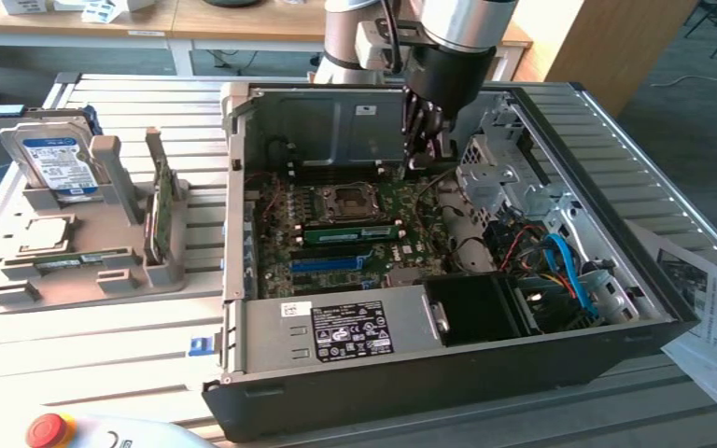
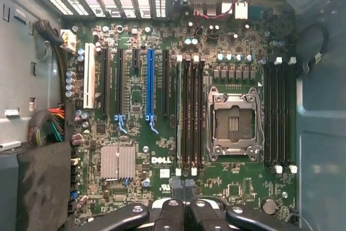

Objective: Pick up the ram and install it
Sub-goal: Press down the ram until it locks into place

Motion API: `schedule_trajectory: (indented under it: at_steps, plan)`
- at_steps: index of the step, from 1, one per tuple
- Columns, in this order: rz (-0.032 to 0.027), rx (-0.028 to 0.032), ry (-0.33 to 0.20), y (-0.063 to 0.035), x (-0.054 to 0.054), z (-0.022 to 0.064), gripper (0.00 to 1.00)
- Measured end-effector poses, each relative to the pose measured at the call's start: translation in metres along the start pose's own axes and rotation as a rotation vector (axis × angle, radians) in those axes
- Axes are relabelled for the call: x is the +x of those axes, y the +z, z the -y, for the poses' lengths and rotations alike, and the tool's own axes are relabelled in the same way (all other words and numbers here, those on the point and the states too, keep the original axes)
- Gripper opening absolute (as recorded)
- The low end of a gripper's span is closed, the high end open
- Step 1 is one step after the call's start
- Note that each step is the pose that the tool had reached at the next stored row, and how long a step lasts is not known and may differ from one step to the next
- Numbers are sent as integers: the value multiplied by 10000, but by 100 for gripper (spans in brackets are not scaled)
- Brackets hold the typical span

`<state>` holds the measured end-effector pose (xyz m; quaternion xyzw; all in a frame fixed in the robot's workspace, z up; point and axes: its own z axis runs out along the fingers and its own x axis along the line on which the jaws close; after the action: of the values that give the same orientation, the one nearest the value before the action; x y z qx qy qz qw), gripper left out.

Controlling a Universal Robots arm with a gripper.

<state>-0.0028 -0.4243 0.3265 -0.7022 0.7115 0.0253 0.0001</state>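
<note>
tool [image 1: 424, 149] shut, nothing gripped, over mobo [image 1: 390, 196] far end | ram [image 1: 348, 233] sat in slot by CPU socket [image 1: 344, 200], near side, looked seated | install prob done | 2nd stick [image 1: 78, 260] in tray [image 1: 35, 289], exterior view's left

A silver hard drive with a blue-white label [image 1: 48, 154] stands in a grey rack [image 1: 128, 275] on the slatted metal table [image 1: 85, 345], beside the open black computer case [image 1: 458, 378].

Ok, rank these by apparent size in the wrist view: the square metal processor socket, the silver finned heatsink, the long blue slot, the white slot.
By area covered:
1. square metal processor socket
2. silver finned heatsink
3. white slot
4. long blue slot
</note>
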Motion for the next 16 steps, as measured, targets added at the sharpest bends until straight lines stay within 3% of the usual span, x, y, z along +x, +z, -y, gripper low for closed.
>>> schedule_trajectory:
  at_steps: [16]
  plan:
    - [-1,0,-1,5,-47,22,10]
